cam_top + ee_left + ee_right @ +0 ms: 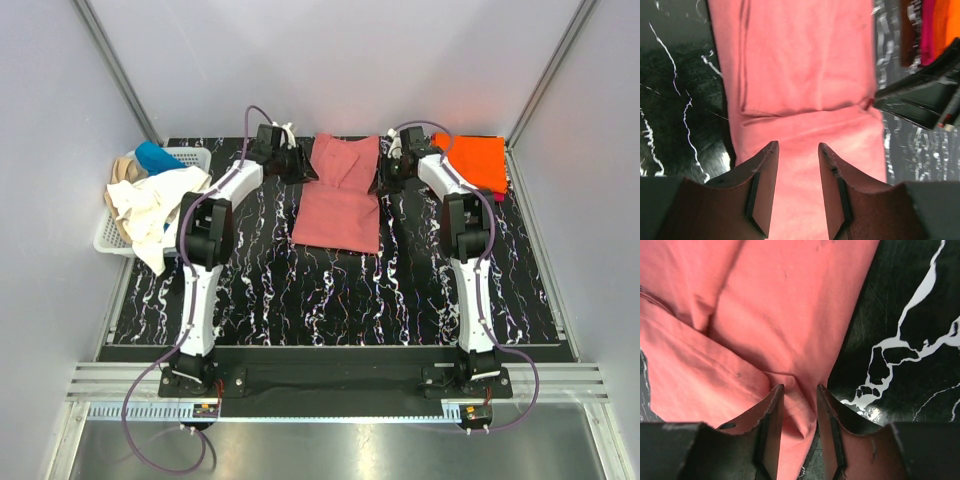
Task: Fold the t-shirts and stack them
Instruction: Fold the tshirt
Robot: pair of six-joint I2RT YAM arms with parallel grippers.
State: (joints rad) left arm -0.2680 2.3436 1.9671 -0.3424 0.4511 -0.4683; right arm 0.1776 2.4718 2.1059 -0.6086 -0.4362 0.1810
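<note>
A dusty salmon-pink t-shirt (338,195) lies part-folded at the back middle of the table, its upper part doubled over. My left gripper (300,160) hangs over its left upper edge. In the left wrist view that gripper (798,147) is open over the pink cloth (800,60), with nothing between its fingers. My right gripper (388,172) is at the shirt's right edge. Seen from the right wrist, it (800,387) is open, and a small fold of the shirt's edge (790,300) lies in the gap, not pinched. An orange folded t-shirt (478,160) lies at the back right on a magenta one (500,195).
A white lattice basket (110,235) stands on the table's back left corner. It holds a cream-white tee (150,210) that spills over its rim, a tan one (124,168) and a blue one (155,156). Grey walls close in the back and both sides.
</note>
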